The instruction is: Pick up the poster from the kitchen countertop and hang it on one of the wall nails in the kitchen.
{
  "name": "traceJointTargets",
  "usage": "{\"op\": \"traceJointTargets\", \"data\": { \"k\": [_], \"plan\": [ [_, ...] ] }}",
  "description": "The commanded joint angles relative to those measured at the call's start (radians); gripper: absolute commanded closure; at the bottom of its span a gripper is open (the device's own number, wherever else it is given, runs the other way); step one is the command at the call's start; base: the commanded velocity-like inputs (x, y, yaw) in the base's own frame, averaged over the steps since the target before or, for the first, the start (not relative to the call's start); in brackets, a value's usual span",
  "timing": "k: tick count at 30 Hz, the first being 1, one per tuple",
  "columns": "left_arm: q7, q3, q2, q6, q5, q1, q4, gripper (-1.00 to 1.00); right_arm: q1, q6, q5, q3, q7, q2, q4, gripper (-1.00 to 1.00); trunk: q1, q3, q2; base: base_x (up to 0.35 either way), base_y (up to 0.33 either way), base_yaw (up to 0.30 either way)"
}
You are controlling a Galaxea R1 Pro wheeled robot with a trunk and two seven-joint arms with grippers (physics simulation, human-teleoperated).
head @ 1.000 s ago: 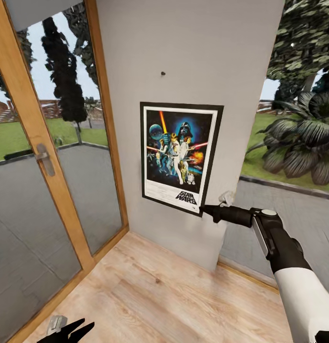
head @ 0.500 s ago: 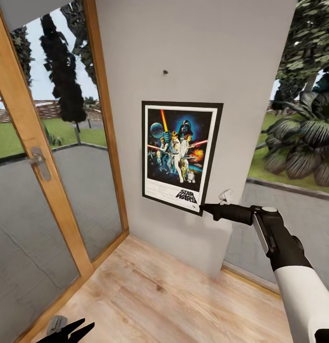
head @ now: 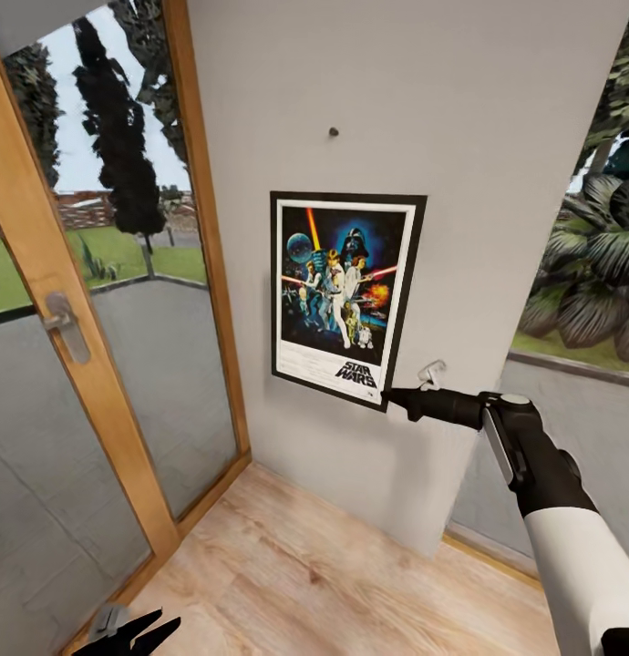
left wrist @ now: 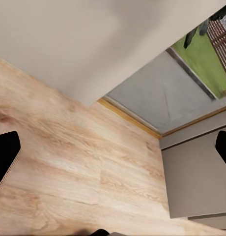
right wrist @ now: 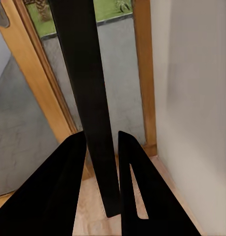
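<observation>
The right gripper [head: 394, 396] pinches the lower right corner of the Star Wars poster [head: 344, 296], its black edge [right wrist: 91, 108] running between the two fingers. The poster is held upright in the air in front of the grey wall [head: 424, 109], below a nail [head: 333, 132]. The left gripper [head: 132, 635] hangs spread above the wooden floor [left wrist: 69, 172], holding nothing.

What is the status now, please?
Right tool shut on poster at its lower corner. Left tool open, low. Poster below wall nail, not hung.

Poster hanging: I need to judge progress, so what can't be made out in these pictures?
- Head view: whether the poster touches the wall or hangs apart; its top sits below the wall nail.
- Right wrist view: the artwork; the poster shows edge-on between the right gripper fingers.
- Head view: the left gripper, cut by the bottom edge.
</observation>
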Motion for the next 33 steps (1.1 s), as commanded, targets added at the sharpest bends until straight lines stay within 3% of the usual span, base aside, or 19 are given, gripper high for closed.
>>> {"op": "traceJointTargets", "data": {
  "k": [1, 13, 22, 33],
  "plan": [
    [-0.001, -0.007, 0.001, 0.001, 0.01, -0.001, 0.0, -1.0, -0.002, 0.007, 0.004, -0.003, 0.007, 0.0, -0.002, 1.0, 0.001, -0.002, -0.002, 0.334, 0.018, 0.0],
    [0.001, -0.006, 0.001, -0.001, 0.01, -0.001, 0.0, -1.0, -0.024, 0.009, 0.004, -0.002, 0.006, 0.006, -0.005, 1.0, 0.001, -0.002, -0.002, 0.148, 0.004, 0.0],
    [0.0, -0.006, 0.004, -0.001, 0.01, -0.001, 0.0, -1.0, -0.051, 0.013, 0.004, -0.002, -0.038, 0.022, -0.011, 1.0, 0.001, -0.002, -0.002, 0.124, 0.0, 0.0],
    [-0.002, -0.006, 0.005, -0.002, 0.01, -0.001, 0.0, -1.0, -0.092, 0.036, 0.003, 0.03, -0.04, 0.023, -0.015, 1.0, 0.001, -0.002, -0.002, 0.144, 0.0, 0.0]
  ]
}}
